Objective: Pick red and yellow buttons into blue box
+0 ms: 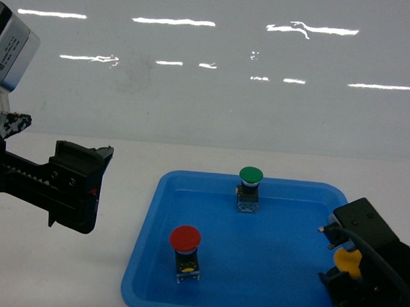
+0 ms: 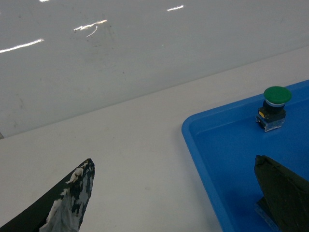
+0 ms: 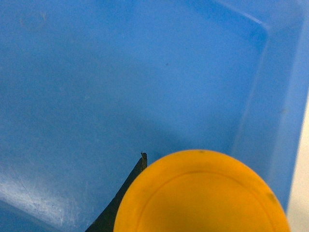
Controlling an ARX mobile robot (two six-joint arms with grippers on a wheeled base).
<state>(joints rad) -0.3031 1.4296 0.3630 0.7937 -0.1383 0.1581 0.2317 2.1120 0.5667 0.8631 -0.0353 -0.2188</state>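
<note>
Two arms frame the shallow blue tray [image 1: 153,260]: the right gripper [image 1: 350,268] sits at the yellow button [image 1: 348,263] by the tray's right wall, its jaws closed on it; the left gripper [image 1: 88,182] waits spread beside the tray. Red button [image 1: 185,240] stands front-left, green button [image 1: 251,174] behind. A square, centred squeeze below the cap looks wisest; no blue box shows.

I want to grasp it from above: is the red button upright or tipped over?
Upright. In the head view the red button has its cap on top and its body under it, standing on the tray floor.
</note>
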